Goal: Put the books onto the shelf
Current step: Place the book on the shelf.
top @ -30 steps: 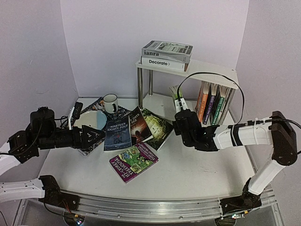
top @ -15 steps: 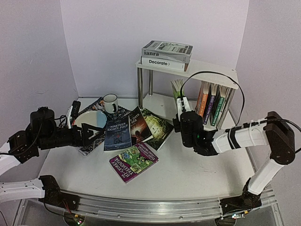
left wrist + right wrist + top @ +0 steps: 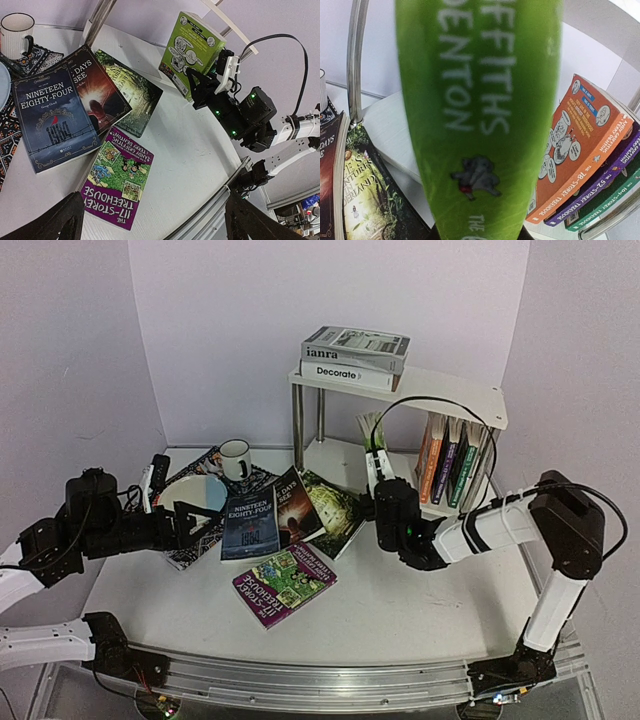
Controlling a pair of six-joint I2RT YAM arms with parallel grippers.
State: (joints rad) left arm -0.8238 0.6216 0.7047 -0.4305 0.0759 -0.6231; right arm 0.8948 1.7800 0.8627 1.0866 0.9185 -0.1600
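Swinging in closer, right tool (image 3: 375, 462) grips the green book (image 3: 192, 50) upright just before the shelf (image 3: 455, 390), probably to slot it beside the standing row (image 3: 450, 460); left tool (image 3: 205, 523) gapes, well left of the shelf.

The green book (image 3: 480, 100) in the right gripper (image 3: 199, 84) is bright, with white letters. To its right is an orange book (image 3: 580, 150) with white cartoon bubbles. In front of the left gripper (image 3: 152, 212) are a purple book (image 3: 117, 177) with green cartoon pictures and a dark blue book (image 3: 52, 117).
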